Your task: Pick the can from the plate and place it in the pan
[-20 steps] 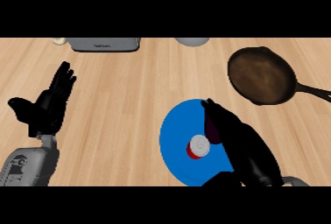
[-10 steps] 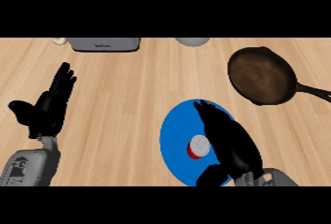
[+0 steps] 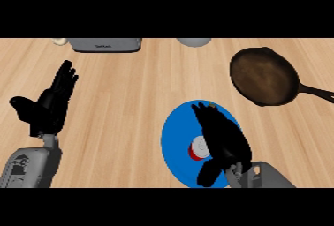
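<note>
Can [image 3: 198,149]: on plate [image 3: 176,145], not yet lifted.
Right robot hand [image 3: 227,140]: spread, at can's 3 o'clock, no grip you can confirm.
Pan [image 3: 264,75]: plate's 1 o'clock.
Your remaining steps: grasp, carry, place.

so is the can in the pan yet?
No, the can sits on the blue plate beside the right hand; the pan holds nothing.

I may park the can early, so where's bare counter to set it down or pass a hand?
Widest bare counter lies between the left hand, the plate and the pan, in front of the grey appliance. A smaller patch sits right of the plate, below the pan. Crowded: the plate, where the right hand hangs by the can.
</note>
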Action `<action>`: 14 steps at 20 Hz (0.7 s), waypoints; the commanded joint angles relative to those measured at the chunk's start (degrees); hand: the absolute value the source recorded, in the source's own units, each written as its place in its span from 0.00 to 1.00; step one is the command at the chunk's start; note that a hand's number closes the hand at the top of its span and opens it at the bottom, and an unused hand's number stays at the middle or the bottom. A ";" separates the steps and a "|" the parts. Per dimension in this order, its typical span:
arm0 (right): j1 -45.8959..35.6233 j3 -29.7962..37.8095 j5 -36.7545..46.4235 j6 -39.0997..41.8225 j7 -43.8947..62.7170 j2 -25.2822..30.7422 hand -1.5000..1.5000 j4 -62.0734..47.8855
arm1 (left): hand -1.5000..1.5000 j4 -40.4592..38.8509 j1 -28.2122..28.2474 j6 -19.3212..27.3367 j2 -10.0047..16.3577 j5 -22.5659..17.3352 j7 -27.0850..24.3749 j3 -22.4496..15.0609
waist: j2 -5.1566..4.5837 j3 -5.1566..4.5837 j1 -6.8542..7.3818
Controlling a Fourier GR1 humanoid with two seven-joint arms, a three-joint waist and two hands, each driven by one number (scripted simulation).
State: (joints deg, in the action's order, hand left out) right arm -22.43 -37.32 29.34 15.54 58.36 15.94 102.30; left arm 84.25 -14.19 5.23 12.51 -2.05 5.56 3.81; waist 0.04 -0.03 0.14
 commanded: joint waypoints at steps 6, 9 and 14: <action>5.55 -0.05 5.19 3.67 -1.33 -2.29 0.00 -3.69 | 0.50 -2.70 -1.00 -1.57 1.10 -0.27 -0.83 2.71 | -0.05 0.02 -0.23; -1.30 2.95 4.59 8.32 1.63 -6.95 0.00 -8.91 | 0.50 -0.73 1.47 -1.68 -0.65 -0.16 -2.47 1.44 | -0.04 0.00 0.11; 6.05 1.21 6.81 9.83 0.64 -7.14 0.00 -4.24 | 0.50 -0.51 0.13 -0.70 -1.23 1.26 -0.58 1.18 | 0.01 0.02 -0.18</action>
State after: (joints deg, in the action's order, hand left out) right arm -17.68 -36.00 35.75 20.41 54.27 11.14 95.98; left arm 83.68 -14.30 5.21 11.22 -0.79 5.10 4.65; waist 0.02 0.00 0.01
